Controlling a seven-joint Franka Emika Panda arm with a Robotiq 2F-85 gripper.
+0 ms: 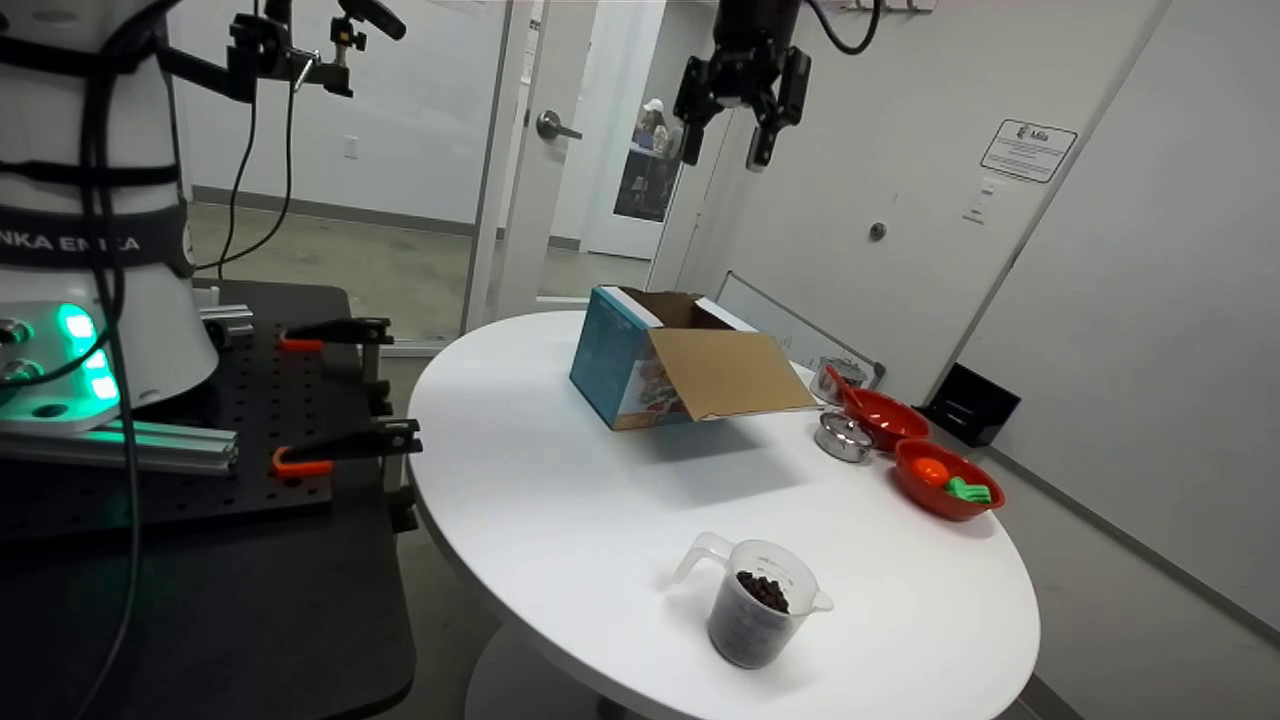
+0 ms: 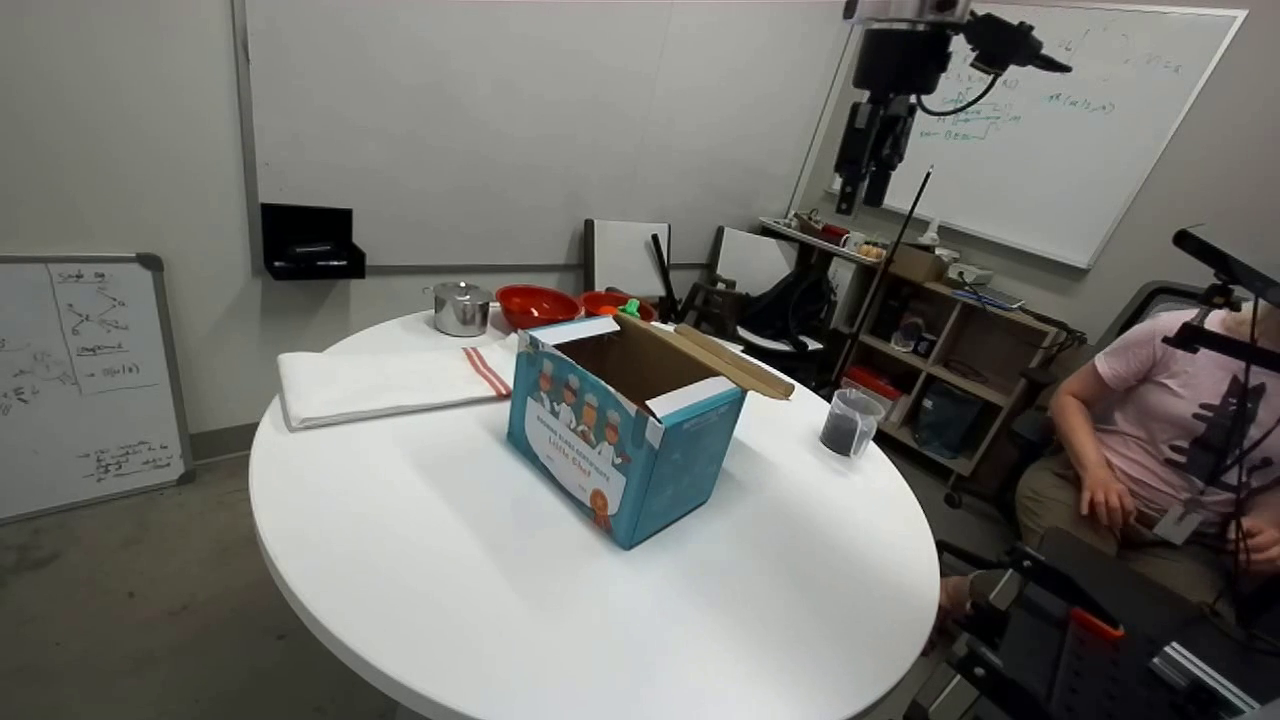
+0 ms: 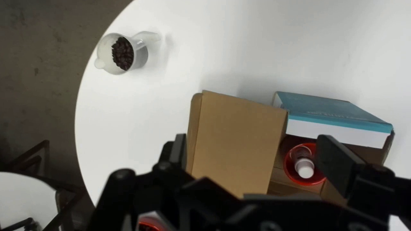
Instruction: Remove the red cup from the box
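Note:
The cardboard box (image 1: 612,355) stands on the white table with its flaps open and its teal printed side showing, also in an exterior view (image 2: 680,470). In the wrist view the box (image 3: 330,107) is seen from above, and the round red cup (image 3: 292,172) sits inside it. A small bottle with a white cap (image 3: 305,171) stands or leans in the cup; I cannot tell which. The box walls hide the cup in both exterior views. My gripper (image 1: 725,158) is open and empty, high above the table (image 2: 862,200). In the wrist view its right finger (image 3: 253,141) overlaps the cup's edge.
A clear measuring cup (image 1: 752,620) with dark beans stands near the table edge. Red bowls (image 1: 888,420) and a steel pot (image 2: 461,310) line the far side. A folded white cloth (image 2: 390,385) lies beside the box. A wide brown flap (image 3: 237,138) sticks out.

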